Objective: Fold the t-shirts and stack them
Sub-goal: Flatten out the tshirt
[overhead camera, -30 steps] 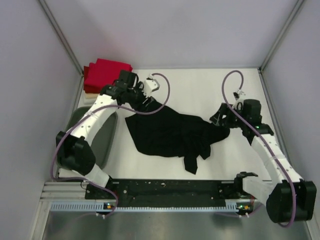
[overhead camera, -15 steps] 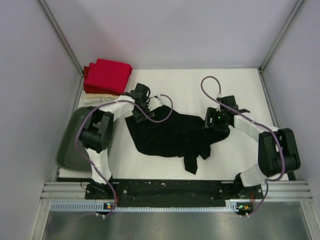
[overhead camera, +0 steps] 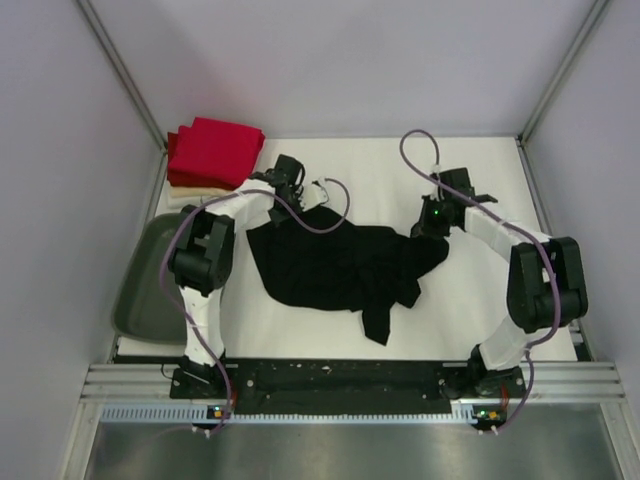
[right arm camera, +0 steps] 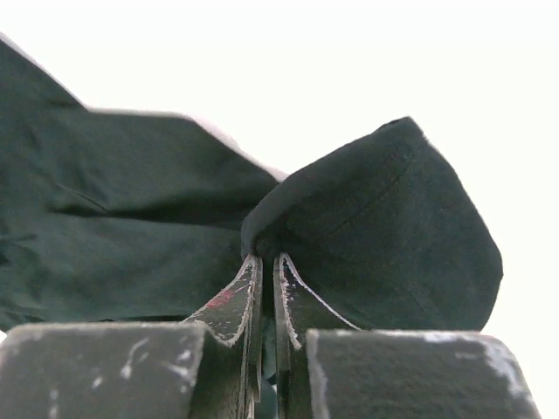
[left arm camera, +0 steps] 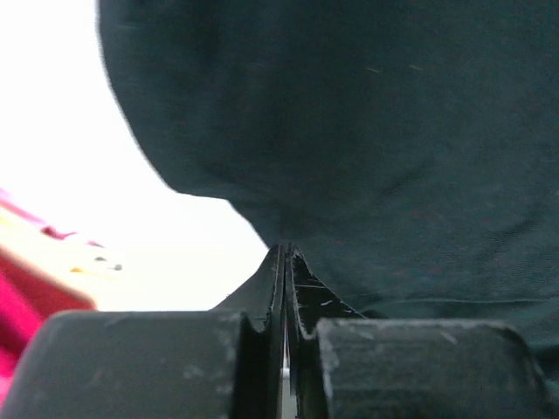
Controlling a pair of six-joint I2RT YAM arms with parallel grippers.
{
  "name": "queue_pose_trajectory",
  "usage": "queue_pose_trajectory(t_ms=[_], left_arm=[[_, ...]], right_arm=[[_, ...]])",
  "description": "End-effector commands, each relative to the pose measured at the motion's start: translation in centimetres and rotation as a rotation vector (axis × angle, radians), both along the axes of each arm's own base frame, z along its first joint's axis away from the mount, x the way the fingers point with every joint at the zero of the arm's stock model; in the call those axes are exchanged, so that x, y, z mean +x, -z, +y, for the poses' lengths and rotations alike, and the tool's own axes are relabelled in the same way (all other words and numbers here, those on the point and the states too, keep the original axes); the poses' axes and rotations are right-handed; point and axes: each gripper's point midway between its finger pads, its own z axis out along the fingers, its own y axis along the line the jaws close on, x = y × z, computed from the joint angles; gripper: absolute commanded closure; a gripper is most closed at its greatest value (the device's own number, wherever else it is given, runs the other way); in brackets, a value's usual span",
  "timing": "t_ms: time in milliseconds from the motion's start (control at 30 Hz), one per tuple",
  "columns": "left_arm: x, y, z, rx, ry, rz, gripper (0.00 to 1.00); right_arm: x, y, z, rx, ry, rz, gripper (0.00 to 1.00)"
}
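Your left gripper [left arm camera: 286,255] is pinched shut on the far-left edge of the black t-shirt [overhead camera: 340,262], your right gripper [right arm camera: 266,260] on a bunched fold at its far-right, probably to stretch it flat mid-table. The folded red t-shirts [overhead camera: 215,148] sit atop a cream one [overhead camera: 183,197] far-left, grey tub [overhead camera: 145,290] nearer; the left arm's purple cable [overhead camera: 345,205] droops over the cloth

Probably a robotics lab cell: plain grey walls [overhead camera: 350,60], aluminium rail [overhead camera: 130,380], white table [overhead camera: 380,165].
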Motion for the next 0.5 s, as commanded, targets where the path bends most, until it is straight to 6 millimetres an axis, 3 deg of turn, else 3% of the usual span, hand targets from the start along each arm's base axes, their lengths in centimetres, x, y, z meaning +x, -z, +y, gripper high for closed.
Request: queue_pose_trajectory(t_ms=[0, 133, 233, 300, 367, 400, 467], left_arm=[[4.5, -7.5, 0.6, -0.083, -0.113, -0.187, 1.0], [6.4, -14.8, 1.8, -0.151, -0.167, -0.343, 1.0], [5.2, -17.4, 1.6, -0.202, -0.134, -0.35, 1.0], [2.7, -16.8, -0.3, -0.261, -0.012, -0.254, 0.99], [-0.4, -14.4, -2.3, -0.294, 0.13, -0.142, 0.66], [-1.7, -13.1, -3.2, -0.302, 0.187, -0.102, 0.56], [-3.8, -10.4, -4.8, -0.291, 0.278, -0.054, 0.46]], right_arm=[[4.8, -10.1, -1.7, -0.005, 0.0, -0.258, 1.0], [5.8, -19.2, -2.3, 0.025, -0.039, -0.465, 1.0], [5.0, -25.1, -2.5, 0.03, -0.068, -0.608, 1.0], [4.0, -27.5, -1.8, 0.055, -0.117, -0.671, 1.0], [2.9, -28.8, -1.0, 0.084, -0.167, -0.705, 1.0], [2.5, -29.0, -0.6, 0.097, -0.195, -0.712, 1.0], [2.0, -29.0, -0.2, 0.11, -0.228, -0.716, 1.0]])
